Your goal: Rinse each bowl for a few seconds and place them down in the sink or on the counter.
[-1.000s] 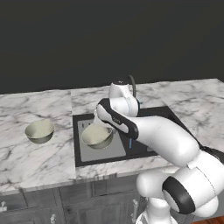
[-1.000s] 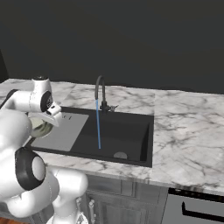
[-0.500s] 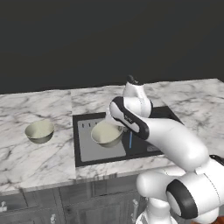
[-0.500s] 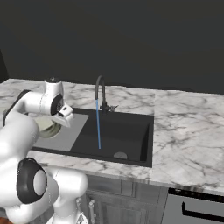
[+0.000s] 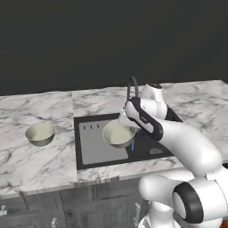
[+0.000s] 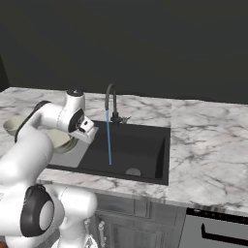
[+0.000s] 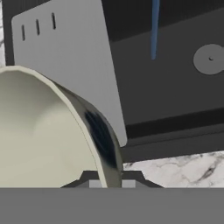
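Note:
My gripper [image 5: 126, 120] is shut on the rim of one pale beige-olive bowl [image 5: 117, 134] and holds it in the air over the grey drainboard [image 5: 95, 149] of the black sink [image 6: 145, 145]. The bowl hangs just left of the blue water stream [image 5: 132, 145] that falls from the dark faucet [image 5: 132, 86]. In the hand view the bowl [image 7: 39, 131] fills the left, with its rim pinched in the gripper [image 7: 109, 181]. From the right, the gripper [image 6: 85, 129] shows with the bowl [image 6: 61, 140] partly behind the arm. The other bowl [image 5: 40, 133] stands upright on the counter [image 5: 26, 164], left of the sink.
The water stream [image 6: 109, 138] runs into the basin left of the round drain [image 6: 131, 171]. In the hand view the drain [image 7: 210, 59] lies right of the stream [image 7: 154, 30]. White marble counter [image 6: 208, 145] stretches to the right of the sink.
The arm has carried the held bowl to the right, from the sink's left edge across the drainboard to beside the water stream. The bowl on the counter has stayed put.

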Robot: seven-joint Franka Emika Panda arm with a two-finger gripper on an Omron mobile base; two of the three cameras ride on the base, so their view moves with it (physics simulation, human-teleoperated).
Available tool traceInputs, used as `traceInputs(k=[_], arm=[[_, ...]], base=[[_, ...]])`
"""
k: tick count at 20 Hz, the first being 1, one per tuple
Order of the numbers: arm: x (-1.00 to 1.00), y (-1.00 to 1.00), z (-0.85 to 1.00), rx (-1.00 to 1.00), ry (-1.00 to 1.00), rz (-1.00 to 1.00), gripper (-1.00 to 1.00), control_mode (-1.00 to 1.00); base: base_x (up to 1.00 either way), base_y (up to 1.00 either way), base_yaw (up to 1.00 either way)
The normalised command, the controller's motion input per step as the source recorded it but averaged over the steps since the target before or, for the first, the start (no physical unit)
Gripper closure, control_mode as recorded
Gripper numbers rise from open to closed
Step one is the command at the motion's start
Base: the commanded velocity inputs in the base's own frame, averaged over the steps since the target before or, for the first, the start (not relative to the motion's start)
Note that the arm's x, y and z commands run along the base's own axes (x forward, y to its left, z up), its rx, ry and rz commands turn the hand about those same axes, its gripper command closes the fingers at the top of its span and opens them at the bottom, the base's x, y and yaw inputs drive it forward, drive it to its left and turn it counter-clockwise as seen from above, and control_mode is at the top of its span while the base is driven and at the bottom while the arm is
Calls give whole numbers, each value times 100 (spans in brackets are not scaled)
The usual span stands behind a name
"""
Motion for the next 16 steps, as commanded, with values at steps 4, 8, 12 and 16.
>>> traceInputs(k=[4,8,12,16], arm=[[2,-46,2,5,-4,3,100,-100],[1,-47,0,5,-2,2,100,-100],[6,-45,0,6,0,2,100,-100],[14,-43,0,6,0,2,100,-100]], base=[[0,0,0],[0,0,0],[0,0,0],[0,0,0]])
